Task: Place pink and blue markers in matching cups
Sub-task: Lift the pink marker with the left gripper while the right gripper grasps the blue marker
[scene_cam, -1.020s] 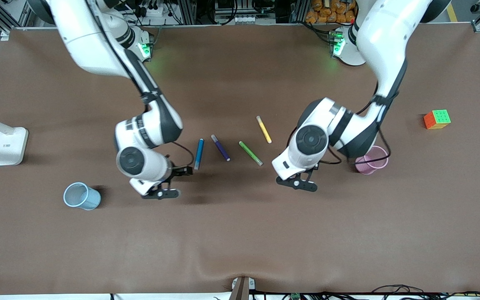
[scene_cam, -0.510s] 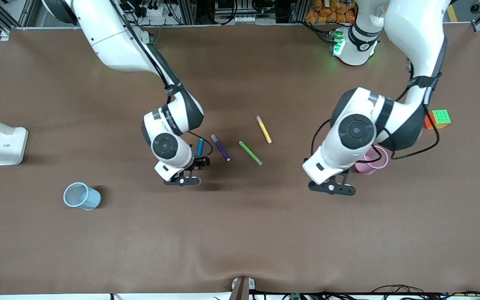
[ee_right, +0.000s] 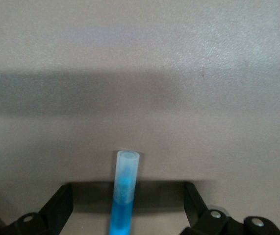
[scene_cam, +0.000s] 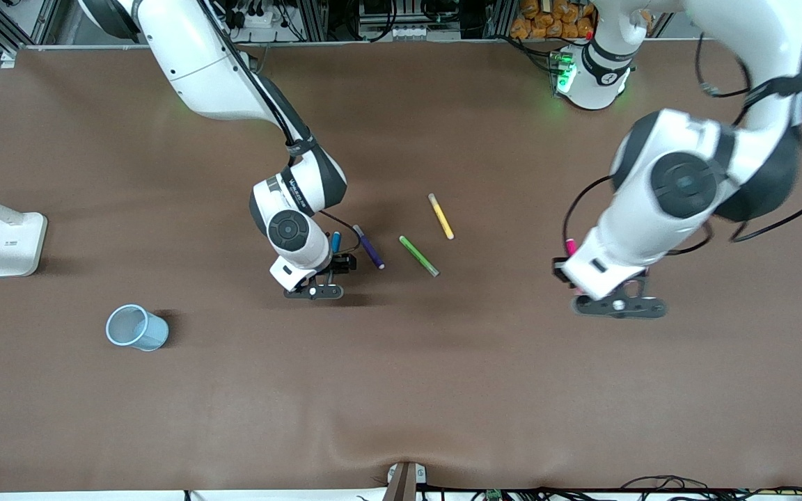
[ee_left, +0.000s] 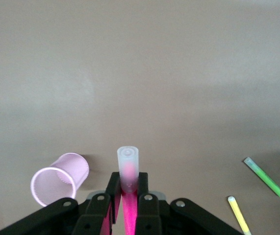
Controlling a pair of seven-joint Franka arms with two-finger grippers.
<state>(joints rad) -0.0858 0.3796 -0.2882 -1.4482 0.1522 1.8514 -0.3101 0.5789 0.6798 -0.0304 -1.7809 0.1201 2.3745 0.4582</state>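
Note:
My left gripper [scene_cam: 568, 273] is shut on the pink marker [scene_cam: 571, 246] and holds it above the table. In the left wrist view the marker's pale cap [ee_left: 128, 159] sticks out past the shut gripper [ee_left: 128, 180], with the pink cup [ee_left: 56, 181] close beside it on the table. The left arm hides that cup in the front view. Open and low, my right gripper [scene_cam: 338, 266] straddles the blue marker [scene_cam: 335, 241]. The right wrist view shows that marker [ee_right: 125, 188] lying between the spread fingers of the gripper [ee_right: 127, 193], touching neither. The blue cup [scene_cam: 135, 328] stands toward the right arm's end.
A dark purple marker [scene_cam: 369, 247], a green marker [scene_cam: 418, 255] and a yellow marker [scene_cam: 441, 216] lie between the two grippers. The left wrist view also catches the green marker [ee_left: 266, 177] and the yellow one [ee_left: 239, 214]. A white lamp base [scene_cam: 14, 243] stands at the right arm's end.
The left arm has swung toward its own end of the table with the pink marker, and now covers the pink cup. The right gripper has slid over the blue marker, still open.

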